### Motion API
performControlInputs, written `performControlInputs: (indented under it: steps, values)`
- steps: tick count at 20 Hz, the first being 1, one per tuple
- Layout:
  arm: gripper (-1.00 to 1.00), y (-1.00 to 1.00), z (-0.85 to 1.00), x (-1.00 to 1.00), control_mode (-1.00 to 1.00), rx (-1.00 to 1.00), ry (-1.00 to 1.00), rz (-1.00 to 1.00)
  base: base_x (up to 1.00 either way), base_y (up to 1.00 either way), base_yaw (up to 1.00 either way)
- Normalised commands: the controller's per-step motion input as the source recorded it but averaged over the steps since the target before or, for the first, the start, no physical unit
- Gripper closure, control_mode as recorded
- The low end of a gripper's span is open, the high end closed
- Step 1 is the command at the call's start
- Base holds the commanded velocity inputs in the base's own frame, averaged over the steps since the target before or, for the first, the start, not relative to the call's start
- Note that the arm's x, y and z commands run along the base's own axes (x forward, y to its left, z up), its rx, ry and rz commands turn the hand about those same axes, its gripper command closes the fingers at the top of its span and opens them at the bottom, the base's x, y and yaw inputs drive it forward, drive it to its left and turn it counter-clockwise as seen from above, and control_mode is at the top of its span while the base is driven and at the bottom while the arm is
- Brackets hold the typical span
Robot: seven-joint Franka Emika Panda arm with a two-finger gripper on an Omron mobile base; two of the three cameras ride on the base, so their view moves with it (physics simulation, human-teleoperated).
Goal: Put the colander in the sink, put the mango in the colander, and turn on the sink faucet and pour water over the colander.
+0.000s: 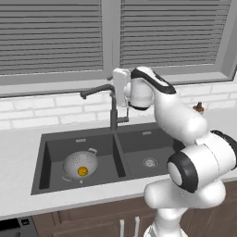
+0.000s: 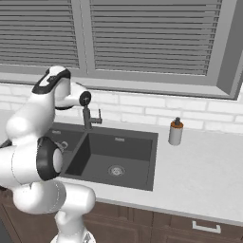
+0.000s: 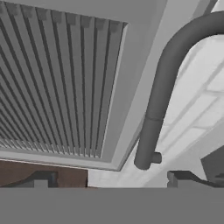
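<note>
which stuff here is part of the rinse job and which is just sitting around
Job:
colander, in the left basin
mango, inside the colander
sink
sink faucet
end effector, open by the faucet

Lying about:
soap bottle, on the counter right of the sink

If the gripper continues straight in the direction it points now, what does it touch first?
Most likely the sink faucet: its dark stem and spout rise just ahead of the open gripper, slightly to one side. If it slips past, the window blinds lie behind; depth is unclear.

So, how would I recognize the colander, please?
Find the dark double sink under the window. In its left basin sits the colander, a round silver bowl full of small holes, holding an orange mango; the other basin has just a drain.
</note>
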Motion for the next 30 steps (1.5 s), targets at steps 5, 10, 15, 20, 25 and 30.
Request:
performControlInputs:
  steps: [5, 10, 15, 20, 25, 30]
  values:
    - [-1.00, -0.92, 0.04, -0.07, -1.00, -0.36, 0.00, -0.04, 0.00, 0.00, 0.00]
    - [-1.00, -0.99, 0.00, -0.02, -1.00, -0.40, 0.00, 0.00, 0.00, 0.00, 0.00]
    - [-1.00, -0.90, -0.13, 0.00, -1.00, -0.40, 0.00, 0.00, 0.00, 0.00, 0.00]
    - [-1.00, -0.78, -0.65, 0.10, -1.00, -0.35, -0.02, 0.01, 0.00, 0.00, 0.00]
    - [-1.00, -0.63, -0.82, 0.08, -1.00, -0.33, -0.15, 0.05, 0.00, 0.00, 0.00]
    - [-1.00, -0.43, -0.79, 0.34, -1.00, -0.25, -0.18, 0.03, 0.00, 0.00, 0.00]
